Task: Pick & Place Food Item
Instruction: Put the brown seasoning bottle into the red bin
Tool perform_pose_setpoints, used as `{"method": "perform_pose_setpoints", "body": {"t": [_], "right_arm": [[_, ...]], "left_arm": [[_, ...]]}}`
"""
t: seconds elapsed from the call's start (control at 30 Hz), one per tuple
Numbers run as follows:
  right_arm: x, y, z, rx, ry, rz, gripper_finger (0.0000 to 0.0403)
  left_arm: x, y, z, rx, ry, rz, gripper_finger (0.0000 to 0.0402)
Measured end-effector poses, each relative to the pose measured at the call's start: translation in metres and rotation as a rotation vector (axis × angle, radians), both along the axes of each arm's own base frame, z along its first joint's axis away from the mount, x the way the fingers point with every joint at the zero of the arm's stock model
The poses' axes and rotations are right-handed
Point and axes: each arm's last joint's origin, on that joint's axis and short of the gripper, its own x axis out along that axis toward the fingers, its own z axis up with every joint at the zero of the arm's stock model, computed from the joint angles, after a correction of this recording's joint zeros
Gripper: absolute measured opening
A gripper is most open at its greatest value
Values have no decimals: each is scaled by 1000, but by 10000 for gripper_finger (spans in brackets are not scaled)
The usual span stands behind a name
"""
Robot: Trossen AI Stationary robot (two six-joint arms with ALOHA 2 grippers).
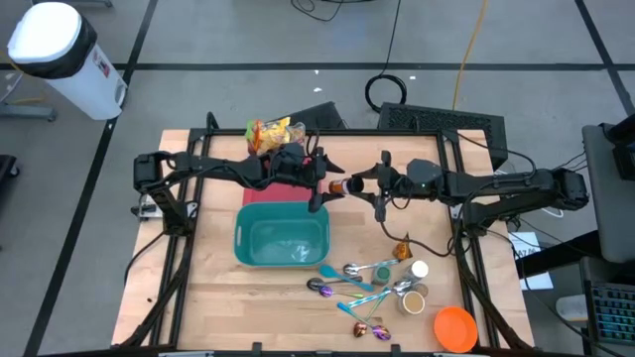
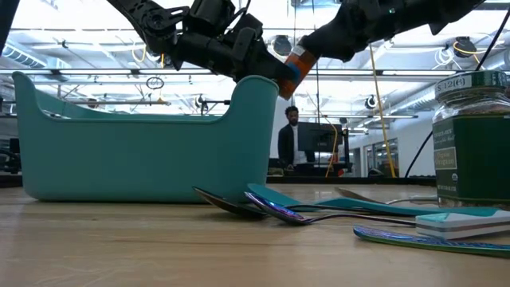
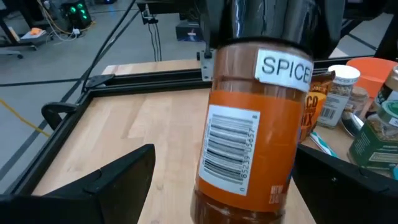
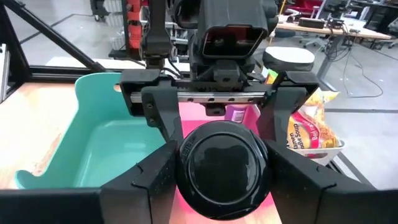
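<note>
From above, the right gripper [image 1: 349,184] is holding a spice jar [image 1: 338,185] in the air, just past the far edge of the teal bin [image 1: 282,241] — the left gripper [image 1: 319,186] is waiting wide open around it.

From the left wrist, the jar is sitting between the open fingers [image 3: 106,180], not squeezed.

It looks like a hand-over — next the left one needs to close on the jar
</note>
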Motion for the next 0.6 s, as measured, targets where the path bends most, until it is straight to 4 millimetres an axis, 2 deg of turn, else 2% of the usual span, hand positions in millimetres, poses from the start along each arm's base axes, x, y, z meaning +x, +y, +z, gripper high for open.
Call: {"method": "perform_pose_setpoints", "body": {"t": [0.33, 0.43, 0.6], "right_arm": [[0, 0, 1, -2, -7, 2, 198], [0, 0, 1, -3, -7, 2, 200], [0, 0, 1, -2, -7, 4, 201]], "left_arm": [[0, -4, -1, -31, 8, -14, 355], [1, -7, -1, -31, 7, -23, 321], [2, -9, -1, -29, 7, -32, 235]]}}
